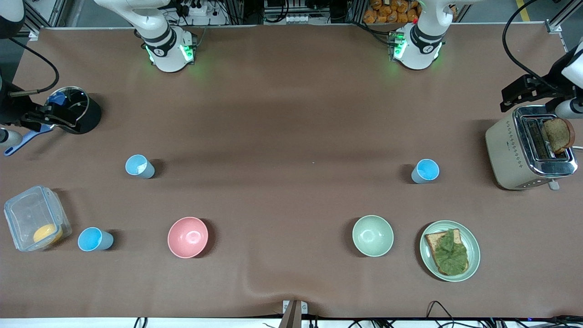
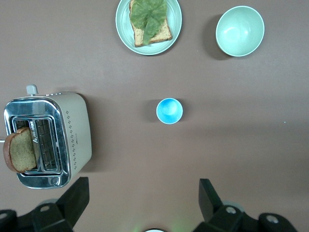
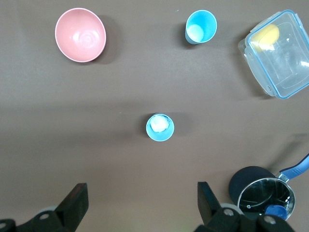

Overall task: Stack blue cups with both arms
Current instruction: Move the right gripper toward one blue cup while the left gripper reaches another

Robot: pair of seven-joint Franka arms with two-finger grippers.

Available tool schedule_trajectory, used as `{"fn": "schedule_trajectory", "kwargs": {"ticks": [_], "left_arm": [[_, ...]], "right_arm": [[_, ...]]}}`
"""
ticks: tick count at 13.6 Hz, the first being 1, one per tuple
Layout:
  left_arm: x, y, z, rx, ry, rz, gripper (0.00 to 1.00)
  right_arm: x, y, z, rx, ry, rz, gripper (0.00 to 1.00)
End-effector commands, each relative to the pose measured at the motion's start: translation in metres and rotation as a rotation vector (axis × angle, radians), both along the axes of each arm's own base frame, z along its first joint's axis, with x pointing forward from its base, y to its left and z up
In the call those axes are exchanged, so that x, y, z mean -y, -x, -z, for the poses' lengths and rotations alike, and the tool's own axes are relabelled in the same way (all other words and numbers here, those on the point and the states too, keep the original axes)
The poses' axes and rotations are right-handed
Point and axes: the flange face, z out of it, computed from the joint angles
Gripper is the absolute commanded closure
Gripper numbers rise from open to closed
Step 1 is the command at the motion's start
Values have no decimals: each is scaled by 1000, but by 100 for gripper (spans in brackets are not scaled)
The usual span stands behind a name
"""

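Note:
Three blue cups stand upright on the brown table. A pale blue cup [image 1: 140, 166] stands toward the right arm's end and shows in the right wrist view [image 3: 160, 127]. A sky blue cup [image 1: 94, 239] stands nearer the front camera, beside a clear container; it also shows in the right wrist view [image 3: 201, 26]. Another sky blue cup [image 1: 425, 171] stands toward the left arm's end and shows in the left wrist view [image 2: 169, 110]. My left gripper [image 2: 143, 195] and my right gripper [image 3: 140, 198] are open, empty and high above the table, in the front view.
A pink bowl [image 1: 187, 237] and a pale green bowl [image 1: 372, 235] sit near the front edge. A plate with toast and lettuce [image 1: 473, 255], a toaster [image 1: 510, 150], a clear container [image 1: 23, 209] and a black pot [image 1: 86, 116] stand at the table's ends.

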Motion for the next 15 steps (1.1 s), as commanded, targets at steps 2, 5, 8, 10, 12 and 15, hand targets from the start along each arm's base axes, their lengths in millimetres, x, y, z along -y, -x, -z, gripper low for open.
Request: {"fn": "schedule_trajectory", "kwargs": {"ticks": [2,5,8,10,12,15], "left_arm": [[-1,0,-6,14,5,9,0],[-10,-25,26,-7,16,7,0],[-8,-48,102,6,5,-8,0],[-7,-50,160,26,7,-7,0],[-5,-45,193,22,6,-6,0],[1,-37,228,18,-1,9,0]], "right_arm": [[1,1,0,-5,-11,8,0],[0,1,1,-7,-11,6,0],[-9,-12,26,-50,-8,-15,0],[-32,-25,62,-116,2,-72,0],[-48,-25,87,-162,-1,-94,0],[-62,-17,154,-154,5,-113,0]]}}
